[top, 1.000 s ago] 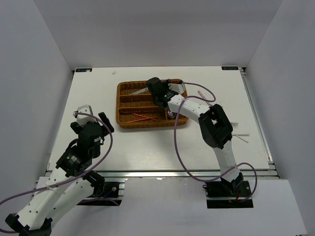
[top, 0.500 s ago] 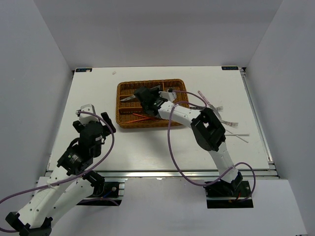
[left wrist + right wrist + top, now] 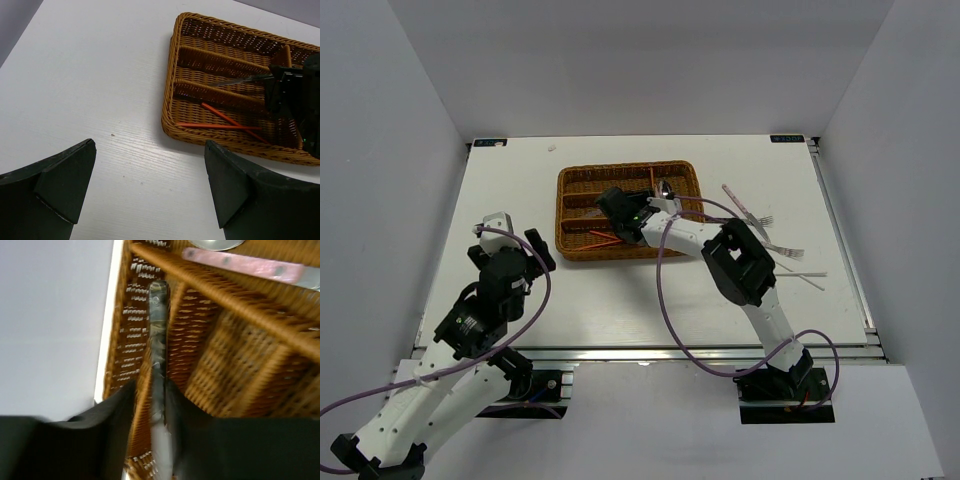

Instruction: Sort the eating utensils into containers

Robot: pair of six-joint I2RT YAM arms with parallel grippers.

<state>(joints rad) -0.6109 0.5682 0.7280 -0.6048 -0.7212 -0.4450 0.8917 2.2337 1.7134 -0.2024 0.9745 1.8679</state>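
Silver knife (image 3: 159, 340) sits between the right gripper's (image 3: 150, 392) slightly parted fingers, a gap on one side, over the wicker cutlery tray (image 3: 169, 107). The left gripper (image 3: 150, 185) is spread wide.

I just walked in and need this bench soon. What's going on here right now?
The right gripper is down in the wicker tray with a knife between its fingers, lined up along a long slot; whether it has let go is unclear. The left gripper hangs open to the side, holding nothing. Two red chopsticks lie in the near slot. Forks and white chopsticks lie unsorted on the table.
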